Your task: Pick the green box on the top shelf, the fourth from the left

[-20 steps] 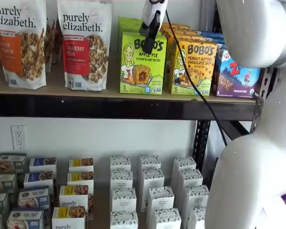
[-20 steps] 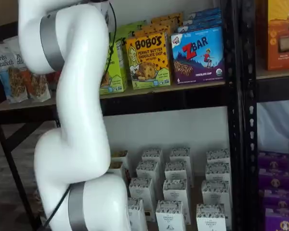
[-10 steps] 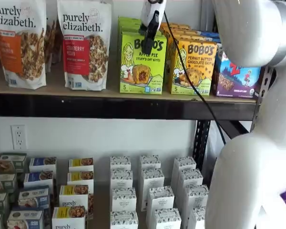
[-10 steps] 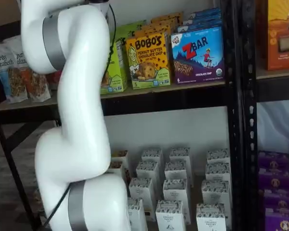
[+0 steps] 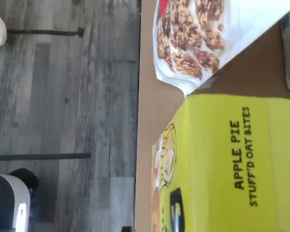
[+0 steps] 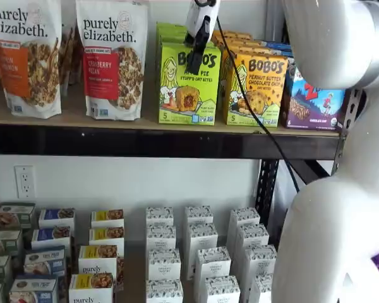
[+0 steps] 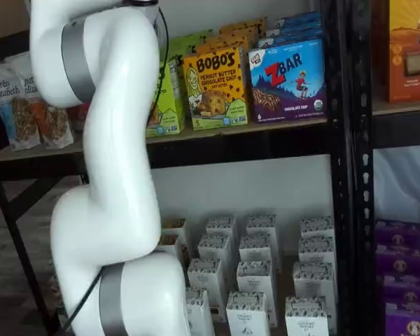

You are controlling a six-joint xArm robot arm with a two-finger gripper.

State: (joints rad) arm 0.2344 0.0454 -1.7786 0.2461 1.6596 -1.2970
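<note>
A shelf view shows the gripper (image 6: 196,53) slightly lower than 1 second ago, its black fingers now over the top front edge of the green box (image 6: 188,85). Whether the jaws are open cannot be told. The box stands on the top shelf (image 6: 145,142) near its front rail, a granola bag (image 6: 112,57) left, a yellow-orange box (image 6: 258,88) just beside it right.

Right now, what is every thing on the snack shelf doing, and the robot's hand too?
green box: standing upright at the front of the top shelf, not lifted.
gripper: hanging at the green box's top edge; open or shut cannot be told.
yellow-orange Bobo's box: upright beside the green box.
blue Zbar box: upright, untouched.
granola bags: standing, sealed.
</note>
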